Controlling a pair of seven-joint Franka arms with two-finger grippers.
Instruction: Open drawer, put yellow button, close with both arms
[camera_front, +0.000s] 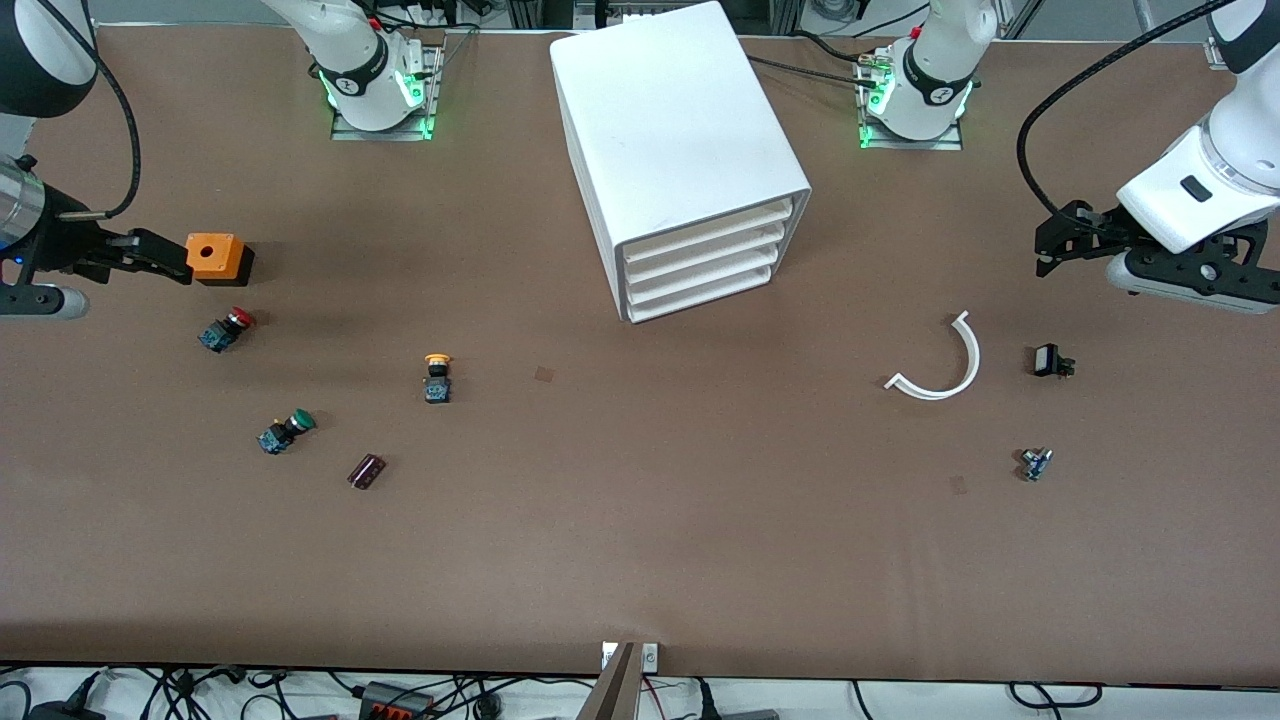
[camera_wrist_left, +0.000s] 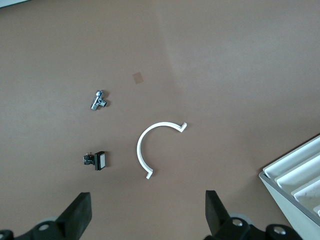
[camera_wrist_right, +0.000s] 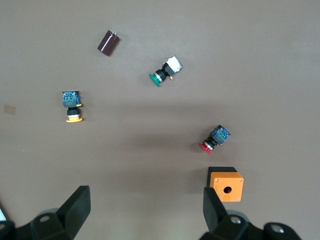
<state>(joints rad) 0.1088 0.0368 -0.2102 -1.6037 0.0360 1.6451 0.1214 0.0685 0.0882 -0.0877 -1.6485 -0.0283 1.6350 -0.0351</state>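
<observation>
Brown desk (camera_front: 700, 520): white drawer unit (camera_front: 680, 150) shut, near the robots' edge. Yellow button (camera_front: 437, 377) lies mid-desk toward my right arm's end. My left gripper (camera_wrist_left: 145, 220) and right gripper (camera_wrist_right: 145, 215) hover, fingers apart, empty. Opening a drawer comes first.

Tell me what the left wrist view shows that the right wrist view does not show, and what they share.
Only the left wrist view shows the white curved strip, a small black part, a small metal part, a corner of the white drawer cabinet and the open left gripper. Only the right wrist view shows the yellow button, green button, red button, orange box, dark cylinder and the open right gripper. Both show the brown table.
</observation>
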